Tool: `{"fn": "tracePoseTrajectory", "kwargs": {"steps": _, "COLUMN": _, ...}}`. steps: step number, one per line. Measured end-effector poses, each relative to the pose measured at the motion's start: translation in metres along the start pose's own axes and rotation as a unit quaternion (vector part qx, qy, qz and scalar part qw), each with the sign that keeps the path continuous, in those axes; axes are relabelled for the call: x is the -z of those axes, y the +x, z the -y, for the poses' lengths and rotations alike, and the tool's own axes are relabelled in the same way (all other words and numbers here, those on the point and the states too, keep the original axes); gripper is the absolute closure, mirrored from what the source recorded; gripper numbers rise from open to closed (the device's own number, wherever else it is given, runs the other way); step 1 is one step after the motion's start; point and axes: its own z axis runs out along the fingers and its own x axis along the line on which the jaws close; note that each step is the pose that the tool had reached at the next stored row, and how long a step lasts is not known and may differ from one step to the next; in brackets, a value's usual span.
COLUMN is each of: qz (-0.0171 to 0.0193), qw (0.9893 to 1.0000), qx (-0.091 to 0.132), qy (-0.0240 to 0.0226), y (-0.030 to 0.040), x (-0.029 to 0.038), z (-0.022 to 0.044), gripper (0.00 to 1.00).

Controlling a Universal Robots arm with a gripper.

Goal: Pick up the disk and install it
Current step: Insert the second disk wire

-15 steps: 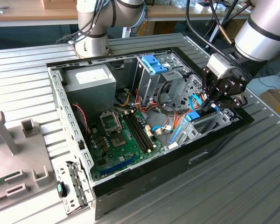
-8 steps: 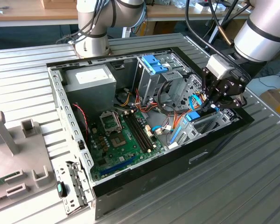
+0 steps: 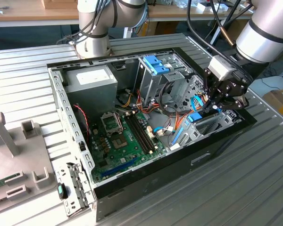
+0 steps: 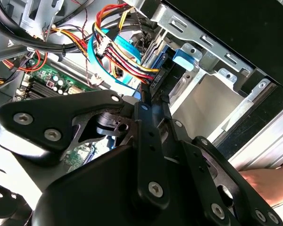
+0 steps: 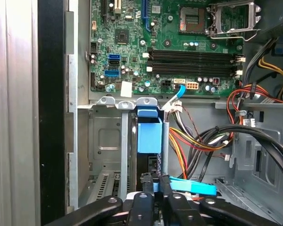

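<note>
Disk (image 5: 149, 136) on edge, blue plastic rails up, sitting down in the grey sheet-metal bay (image 5: 106, 136) at the front corner of the case (image 3: 146, 179). Hand (image 5: 154, 181) pinched nearly closed on its upper edge, thin black fingers either side of the blue. Biggest worry, IMO: slick plastic rails plus a narrow pinch, so easy to tilt and jam against the stamped bay walls instead of sliding straight. Also that flat light-blue cable (image 5: 193, 187) and the red-yellow wire bundle (image 5: 188, 141) just beside the fingers: soft, floppy, ready to snag or get trapped under the drive. Green motherboard (image 5: 170, 42) close by, full of fragile bits. Ribbed metal counter (image 3: 28, 84) underneath it all.
</note>
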Motion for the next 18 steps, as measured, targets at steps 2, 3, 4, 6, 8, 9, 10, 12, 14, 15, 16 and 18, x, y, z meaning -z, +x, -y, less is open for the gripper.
{"fn": "tracePoseTrajectory", "kwargs": {"steps": 2, "qz": -0.0001, "qw": 1.0, "qx": 0.0, "qy": 0.0, "y": 0.0, "x": 0.0, "z": 0.0, "gripper": 0.76}}
{"fn": "tracePoseTrajectory", "kwargs": {"steps": 3, "qz": 0.0, "qw": 1.0, "qx": 0.0, "qy": 0.0, "y": 0.0, "x": 0.0006, "z": 0.0, "gripper": 0.76}}
{"fn": "tracePoseTrajectory", "kwargs": {"steps": 4, "qz": 0.0002, "qw": 1.0, "qx": 0.0, "qy": 0.0, "y": -0.0001, "x": 0.0014, "z": 0.0001, "gripper": 0.76}}
{"fn": "tracePoseTrajectory", "kwargs": {"steps": 6, "qz": 0.0, "qw": 1.0, "qx": 0.0, "qy": 0.0003, "y": -0.0005, "x": 0.0071, "z": 0.0002, "gripper": 0.76}}
{"fn": "tracePoseTrajectory", "kwargs": {"steps": 8, "qz": 0.001, "qw": 1.0, "qx": 0.0, "qy": 0.0003, "y": -0.0018, "x": 0.01, "z": 0.0004, "gripper": 0.76}}
{"fn": "tracePoseTrajectory", "kwargs": {"steps": 9, "qz": 0.0043, "qw": 1.0, "qx": 0.0, "qy": 0.0004, "y": -0.002, "x": 0.0102, "z": 0.0003, "gripper": 0.76}}
{"fn": "tracePoseTrajectory", "kwargs": {"steps": 10, "qz": 0.0081, "qw": 1.0, "qx": 0.0, "qy": 0.0005, "y": -0.0021, "x": 0.0102, "z": 0.0003, "gripper": 0.76}}
{"fn": "tracePoseTrajectory", "kwargs": {"steps": 12, "qz": 0.0101, "qw": 0.9999, "qx": 0.0, "qy": 0.0005, "y": -0.002, "x": 0.0101, "z": 0.0003, "gripper": 0.76}}
{"fn": "tracePoseTrajectory", "kwargs": {"steps": 14, "qz": 0.0103, "qw": 0.9999, "qx": 0.0, "qy": 0.0005, "y": -0.0026, "x": 0.0168, "z": 0.0006, "gripper": 0.76}}
{"fn": "tracePoseTrajectory", "kwargs": {"steps": 15, "qz": 0.0103, "qw": 0.9999, "qx": 0.0, "qy": 0.0005, "y": -0.0029, "x": 0.0195, "z": 0.0007, "gripper": 0.76}}
{"fn": "tracePoseTrajectory", "kwargs": {"steps": 16, "qz": 0.0102, "qw": 0.9999, "qx": 0.0, "qy": 0.0006, "y": -0.0037, "x": 0.0247, "z": 0.001, "gripper": 0.76}}
{"fn": "tracePoseTrajectory", "kwargs": {"steps": 18, "qz": 0.0102, "qw": 0.9999, "qx": 0.0, "qy": 0.0007, "y": -0.0048, "x": 0.0301, "z": 0.0011, "gripper": 0.76}}
